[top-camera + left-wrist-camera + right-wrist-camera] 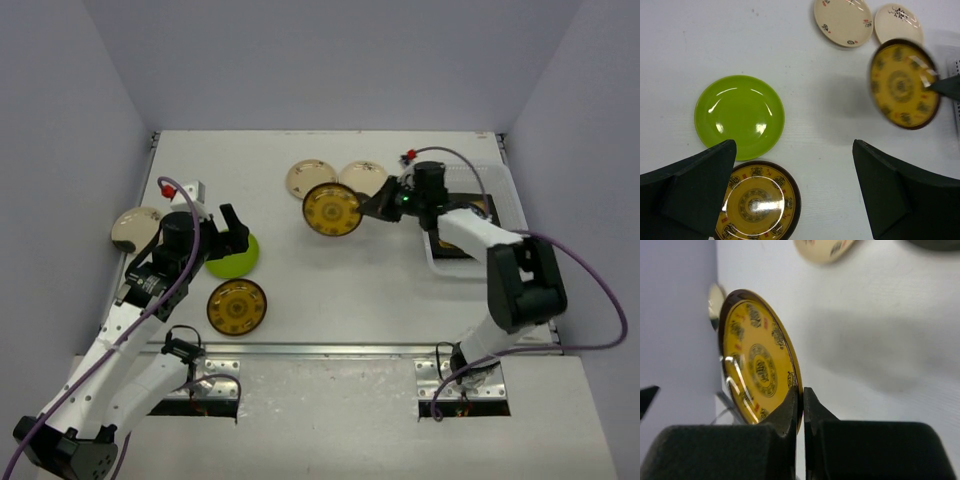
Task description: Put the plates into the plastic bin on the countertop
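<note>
One amber-patterned plate is up off the countertop. The right gripper has it pinched at the dark rim, jaws clamped tight on the edge. The plate hangs tilted, not flat; a rim pinch is probably the only way to lift a flat dish, hence the angle.

It's near a larger cream plate and a smaller cream plate at the back, and short of the plastic bin on the right. Reads as the carry phase, drop not yet done.

The bin seems to hold a dark square plate, but the right arm covers most of the bin, so the count inside can't be told.

The left gripper hovers with fingers spread wide, holding nothing, over the lime green plate and a second amber plate. It's likely lining up the next pick.

A third cream plate lies at the far left edge, partly behind the left arm. The second amber plate is cut off at the bottom of the left wrist view. The held plate is blurred there, but its pattern can still be made out.
</note>
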You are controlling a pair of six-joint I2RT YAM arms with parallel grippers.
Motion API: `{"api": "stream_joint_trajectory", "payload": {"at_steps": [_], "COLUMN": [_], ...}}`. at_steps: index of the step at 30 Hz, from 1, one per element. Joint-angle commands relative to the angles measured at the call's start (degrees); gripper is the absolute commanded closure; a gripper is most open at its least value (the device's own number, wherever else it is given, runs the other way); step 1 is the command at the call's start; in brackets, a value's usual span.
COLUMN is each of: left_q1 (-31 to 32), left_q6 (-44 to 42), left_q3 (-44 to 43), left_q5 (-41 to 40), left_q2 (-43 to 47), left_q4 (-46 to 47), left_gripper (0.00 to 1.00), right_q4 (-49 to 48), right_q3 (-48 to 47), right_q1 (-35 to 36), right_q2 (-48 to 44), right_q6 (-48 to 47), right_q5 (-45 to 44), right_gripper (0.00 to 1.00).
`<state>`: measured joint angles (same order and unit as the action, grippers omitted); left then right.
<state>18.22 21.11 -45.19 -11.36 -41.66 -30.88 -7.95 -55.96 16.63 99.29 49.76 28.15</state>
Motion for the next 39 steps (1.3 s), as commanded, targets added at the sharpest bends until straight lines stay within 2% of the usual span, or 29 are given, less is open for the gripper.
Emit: {"api": "stream_joint_trajectory", "payload": {"at_steps": [1, 4, 7, 10, 13, 17, 18, 20, 21, 23, 26, 29, 33, 35, 38, 39], "left_q1": [-0.5, -0.5, -0.5, -0.5, -0.5, -0.5, -0.5, -0.5, -0.5, -0.5, -0.5, -0.5, -0.6, -0.6, -0.6, -0.6], "left_q6": [-0.9, -1.0, -1.1, -1.2, -1.1, -1.3, -1.3, -1.3, -1.3, -1.3, -1.3, -1.3, 1.7, 7.3, 17.3, 20.2], "left_q3": [-0.1, -0.1, -0.2, -0.2, -0.2, -0.2, -0.1, -0.1, 0.0, -0.1, -0.1, -0.2, -1.1, -1.2, 3.0, 4.0], "left_q5": [1.3, 1.6, 1.7, 1.3, 1.5, 2.0, 2.1, 2.2, 2.2, 2.1, 2.0, 2.0, 4.1, 7.2, 16.5, 16.6], "left_q2": [0.5, 0.7, 0.7, 0.4, 0.2, 0.2, 0.2, 0.2, 0.3, 0.2, -0.3, -0.8, -3.0, -5.2, -9.5, -11.6], "left_q4": [3.1, 3.2, 3.3, 3.2, 3.1, 3.3, 3.4, 3.4, 3.5, 3.5, 3.4, 3.4, 3.0, 3.5, 13.4, 16.9], "left_gripper": [0.00, 0.00, 0.00, 0.00, 0.00, 0.00, 0.00, 0.00, 0.00, 0.00, 0.00, 0.00, 0.00, 0.00, 0.00, 0.00], "right_q4": [0.8, 6.1, 10.0, 11.8, 12.5, 12.5, 13.1, 14.3, 14.7, 15.6, 16.7, 17.8, 16.5, 15.6, 17.6, 17.0], "right_q3": [6.7, 10.2, 14.2, 16.0, 17.0, 15.6, 15.2, 14.3, 14.1, 14.0, 13.4, 12.1, 11.4, 10.8, 9.5, 9.9], "right_q1": [-17.2, -28.5, -39.2, -44.7, -47.0, -47.2, -47.2, -47.2, -47.2, -47.2, -47.2, -46.9, -43.3, -40.2, -32.5, -31.5], "right_q2": [-14.1, -18.3, -22.0, -23.8, -24.6, -22.0, -21.4, -21.3, -21.5, -23.6, -27.0, -29.7, -33.1, -33.9, -34.7, -35.0], "right_q6": [1.9, 0.7, -0.6, -1.6, -2.6, -3.6, -3.8, -3.7, -3.7, -3.2, -2.6, -2.7, -3.7, -5.1, -8.2, -8.3], "right_q5": [0.5, -0.8, -6.2, -11.1, -15.4, -15.7, -15.5, -15.5, -15.6, -17.0, -17.7, -14.9, -7.0, -3.0, 0.8, 2.0], "right_gripper": [1.00, 1.00, 1.00, 1.00, 1.00, 0.93, 0.88, 0.59, 0.49, 0.36, 0.09, 0.01, 0.01, 0.01, 0.01, 0.01]}}
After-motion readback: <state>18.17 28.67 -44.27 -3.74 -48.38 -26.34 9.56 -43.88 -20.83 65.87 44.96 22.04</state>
